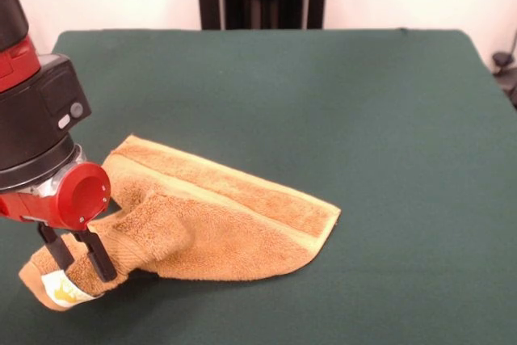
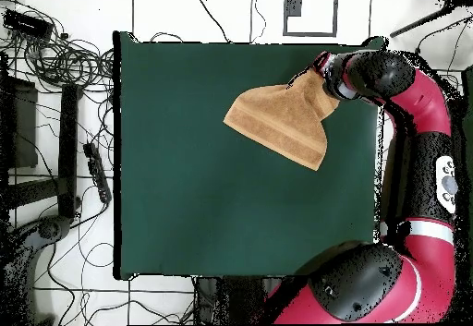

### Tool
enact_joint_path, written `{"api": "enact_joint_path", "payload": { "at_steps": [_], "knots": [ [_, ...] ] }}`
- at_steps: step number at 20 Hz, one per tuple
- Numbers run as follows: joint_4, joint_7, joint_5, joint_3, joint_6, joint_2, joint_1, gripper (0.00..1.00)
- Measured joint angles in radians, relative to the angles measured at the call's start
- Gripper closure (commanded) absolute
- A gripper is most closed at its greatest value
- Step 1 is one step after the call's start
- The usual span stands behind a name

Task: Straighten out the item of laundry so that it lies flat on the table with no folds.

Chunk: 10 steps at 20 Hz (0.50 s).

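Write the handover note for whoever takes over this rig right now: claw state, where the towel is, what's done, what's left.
Claw: open over the towel, at its bunched corner near the white tag.
Towel: near one edge of the green table, one end gathered into a narrow neck, the rest fanning out flatter with its pale stripe showing.
Done: claw over the corner.
Left: grasp the corner, pull it out, spread the gathered end, release so it lies flat without folds.

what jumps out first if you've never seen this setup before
The orange-tan towel stands out most against the dark green table, lying bunched and folded near the front view's lower left. Next is the red and black arm, its gripper open over the towel's narrowed end beside a small white tag. From overhead, the towel fans out toward the table's middle from that corner.
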Motion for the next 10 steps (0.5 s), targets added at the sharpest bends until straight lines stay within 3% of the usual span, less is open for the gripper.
{"api": "enact_joint_path", "payload": {
  "at_steps": [10],
  "knots": [
    [-0.013,0.0,0.041,0.01,0.063,0.001,-0.012,0.0]
  ]
}}
